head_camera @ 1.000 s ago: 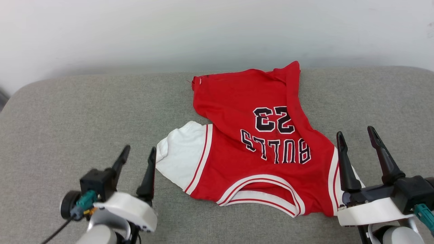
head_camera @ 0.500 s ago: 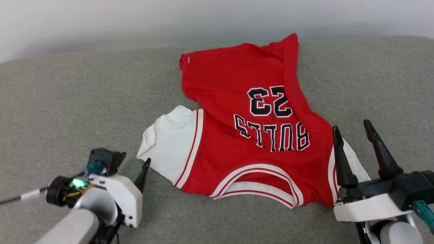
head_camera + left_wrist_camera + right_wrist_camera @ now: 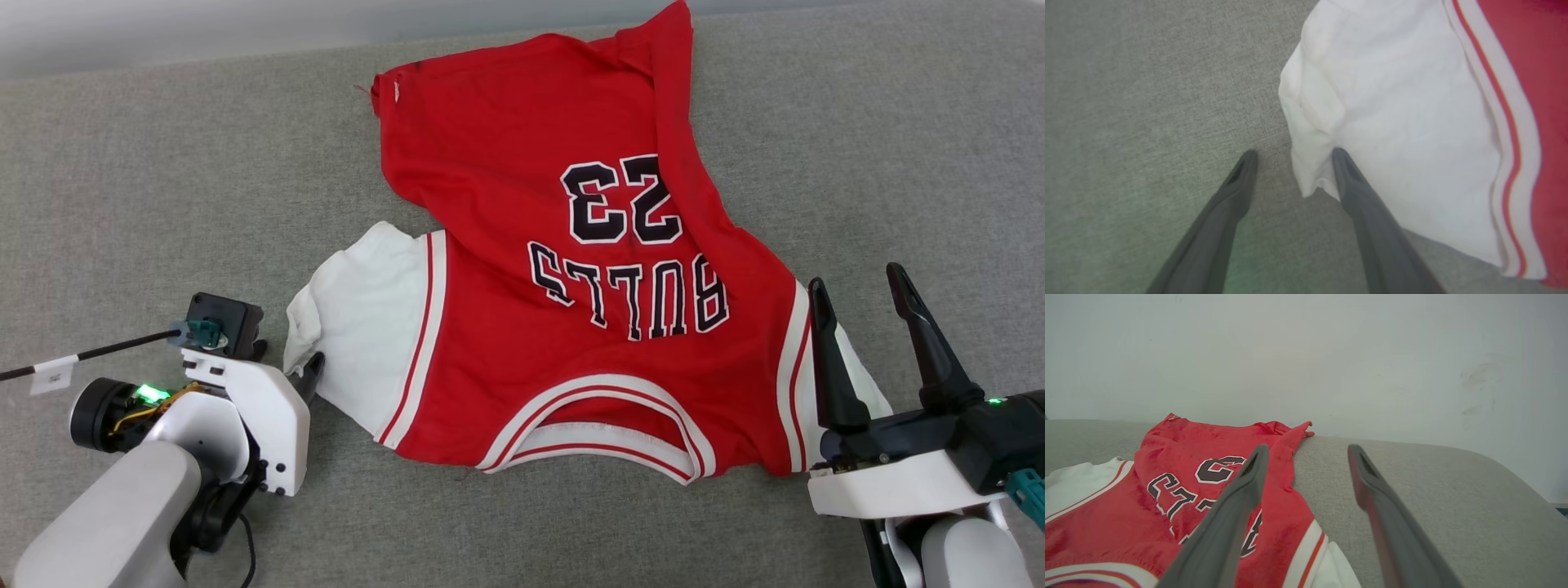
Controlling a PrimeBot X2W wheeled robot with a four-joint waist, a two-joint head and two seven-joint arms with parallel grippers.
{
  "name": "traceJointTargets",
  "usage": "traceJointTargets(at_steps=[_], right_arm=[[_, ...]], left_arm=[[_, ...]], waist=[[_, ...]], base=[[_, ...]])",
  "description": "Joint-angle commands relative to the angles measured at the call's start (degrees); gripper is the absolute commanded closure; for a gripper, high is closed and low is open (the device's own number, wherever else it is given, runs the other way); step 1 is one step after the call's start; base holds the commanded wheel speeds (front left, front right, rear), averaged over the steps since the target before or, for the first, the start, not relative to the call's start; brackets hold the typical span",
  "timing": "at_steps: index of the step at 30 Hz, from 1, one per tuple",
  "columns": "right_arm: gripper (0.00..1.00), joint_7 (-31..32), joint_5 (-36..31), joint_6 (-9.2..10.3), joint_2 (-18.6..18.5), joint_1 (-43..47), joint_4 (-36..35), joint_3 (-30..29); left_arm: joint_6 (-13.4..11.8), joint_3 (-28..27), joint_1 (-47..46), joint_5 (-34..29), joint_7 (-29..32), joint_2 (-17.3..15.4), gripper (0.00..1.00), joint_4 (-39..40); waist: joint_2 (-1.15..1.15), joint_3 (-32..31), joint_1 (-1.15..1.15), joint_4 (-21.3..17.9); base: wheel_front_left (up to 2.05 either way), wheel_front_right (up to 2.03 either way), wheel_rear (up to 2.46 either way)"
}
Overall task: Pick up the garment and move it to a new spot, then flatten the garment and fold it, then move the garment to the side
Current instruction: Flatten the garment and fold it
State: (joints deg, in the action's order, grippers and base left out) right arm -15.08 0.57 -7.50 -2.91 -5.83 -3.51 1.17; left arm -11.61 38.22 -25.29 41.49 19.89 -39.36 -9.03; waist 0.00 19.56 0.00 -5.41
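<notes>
Spread wide at left gripper [image 3: 1294, 154], straddling outer edge of red jersey's [image 3: 522, 359] white sleeve [image 3: 1404, 134]; cloth lying toward robot's right. Spread too at right gripper [image 3: 855, 278], by opposite sleeve [image 3: 1333, 567].

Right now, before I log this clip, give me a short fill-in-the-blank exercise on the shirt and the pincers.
The garment lies on a ____ fabric surface.
Its printed number reads ____.
The left pincer stands ____ at the edge of the white sleeve.
The right pincer grips ____.
Missing words: gray; 23; open; nothing.
</notes>
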Motion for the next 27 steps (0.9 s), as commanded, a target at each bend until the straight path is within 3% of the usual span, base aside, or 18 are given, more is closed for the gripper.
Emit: traceJointTargets(at_steps=[1, 4, 9, 18, 25, 26, 27], right_arm=[[0.00, -0.1, 0.3, 0.02, 0.1, -0.5, -0.3, -0.2], [0.00, -0.1, 0.0, 0.02, 0.1, 0.0, 0.2, -0.6], [0.00, -0.1, -0.5, 0.02, 0.1, 0.7, 1.0, -1.0], [0.00, -0.1, -1.1, 0.03, 0.1, 2.7, 2.8, -1.1], [0.00, 0.2, -1.1, 0.02, 0.0, 3.5, 3.8, -0.9], [0.00, 0.2, -1.0, 0.02, 0.0, 3.6, 3.9, -0.9], [0.00, 0.4, -1.0, 0.02, 0.1, 3.7, 4.1, -0.7]], left_arm=[[-0.5, 0.8, 1.9, 0.8, 0.6, 1.2, 1.00, -2.2], [-1.4, 0.0, 3.6, 1.5, -1.6, 1.9, 1.00, -1.6], [-5.1, -2.5, 7.0, 2.2, -5.6, 1.9, 1.00, 2.2], [-10.8, -3.7, 16.9, 3.5, -7.7, 0.2, 1.00, 10.3], [-11.7, -5.4, 22.5, 6.4, -10.4, 0.9, 1.00, 12.6], [-11.4, -5.4, 23.0, 6.6, -11.0, 1.3, 0.62, 12.3], [-11.2, -5.3, 23.4, 6.6, -11.5, 1.3, 0.02, 11.9]], waist=[[0.00, 0.2, 0.00, 0.0], [0.00, -0.4, 0.00, 0.8], [0.00, -3.2, 0.00, 3.0], [0.00, -9.1, 0.00, 7.5], [0.00, -11.6, 0.00, 8.6], [0.00, -11.9, 0.00, 8.6], [0.00, -12.3, 0.00, 8.5]], base=[[0.00, 0.00, 0.00], [0.00, 0.00, 0.00], [0.00, 0.00, 0.00], [0.00, 0.00, 0.00], [0.00, 0.00, 0.00], [0.00, 0.00, 0.00], [0.00, 0.00, 0.00]])
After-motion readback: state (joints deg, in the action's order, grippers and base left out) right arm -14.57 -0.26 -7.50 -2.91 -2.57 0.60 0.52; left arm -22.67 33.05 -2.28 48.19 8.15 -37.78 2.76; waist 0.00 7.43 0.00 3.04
